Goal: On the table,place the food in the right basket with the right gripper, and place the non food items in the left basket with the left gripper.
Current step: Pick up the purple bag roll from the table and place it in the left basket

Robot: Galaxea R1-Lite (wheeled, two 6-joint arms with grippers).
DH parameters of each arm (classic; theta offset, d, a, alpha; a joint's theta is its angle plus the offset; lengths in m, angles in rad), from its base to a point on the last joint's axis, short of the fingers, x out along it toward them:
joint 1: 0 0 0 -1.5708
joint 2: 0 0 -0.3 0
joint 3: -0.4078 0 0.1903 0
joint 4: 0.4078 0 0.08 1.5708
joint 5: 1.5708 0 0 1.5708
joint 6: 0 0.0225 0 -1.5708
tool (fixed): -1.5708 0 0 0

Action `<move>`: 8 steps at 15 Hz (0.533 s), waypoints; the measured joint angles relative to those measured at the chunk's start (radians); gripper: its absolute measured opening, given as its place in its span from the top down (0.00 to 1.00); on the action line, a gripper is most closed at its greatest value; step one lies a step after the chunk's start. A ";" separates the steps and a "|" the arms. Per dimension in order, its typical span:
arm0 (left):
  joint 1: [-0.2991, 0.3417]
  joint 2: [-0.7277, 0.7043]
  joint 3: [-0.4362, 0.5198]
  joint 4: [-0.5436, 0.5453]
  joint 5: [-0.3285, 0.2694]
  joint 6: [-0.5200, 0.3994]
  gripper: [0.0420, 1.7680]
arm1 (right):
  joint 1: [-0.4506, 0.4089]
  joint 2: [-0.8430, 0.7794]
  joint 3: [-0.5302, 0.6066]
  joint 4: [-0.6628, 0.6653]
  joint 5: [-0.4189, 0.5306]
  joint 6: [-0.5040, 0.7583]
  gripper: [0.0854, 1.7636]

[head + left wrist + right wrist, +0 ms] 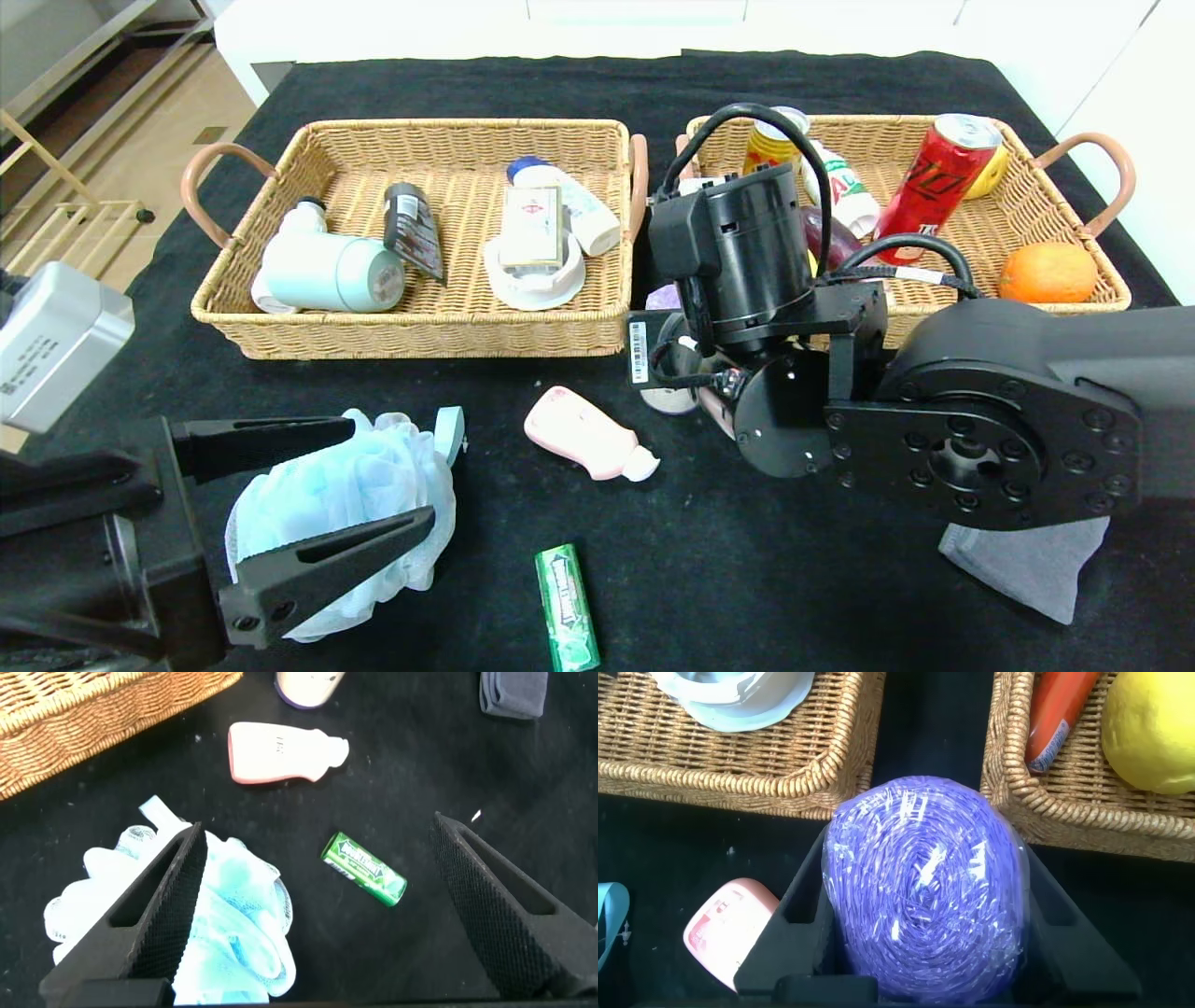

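Note:
My right gripper (924, 910) is shut on the purple-ended bag roll (924, 887), low over the table (794, 579) in the gap between the two baskets; in the head view only a bit of the roll (665, 299) shows past the wrist. My left gripper (392, 471) hangs open over the light-blue bath pouf (336, 504), one finger above it. The green gum pack (364, 868) lies between its fingers on the cloth. The pink bottle (583, 446) lies on its side mid-table. The grey towel (1036, 560) lies at the front right. The lemon (1153, 728) and the orange sausage (1060, 709) lie in the right basket (1074, 303).
The left basket (411, 336) holds a mint flask (327, 271), a dark packet and white bottles. In the right basket are a red can (938, 187), a yellow can, an orange fruit (1047, 273) and an eggplant (826, 238). A pale floor lies beyond the table's left edge.

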 joint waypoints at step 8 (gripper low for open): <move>0.000 -0.001 -0.002 0.002 0.000 0.001 0.03 | 0.019 -0.048 0.001 0.015 0.007 -0.087 0.48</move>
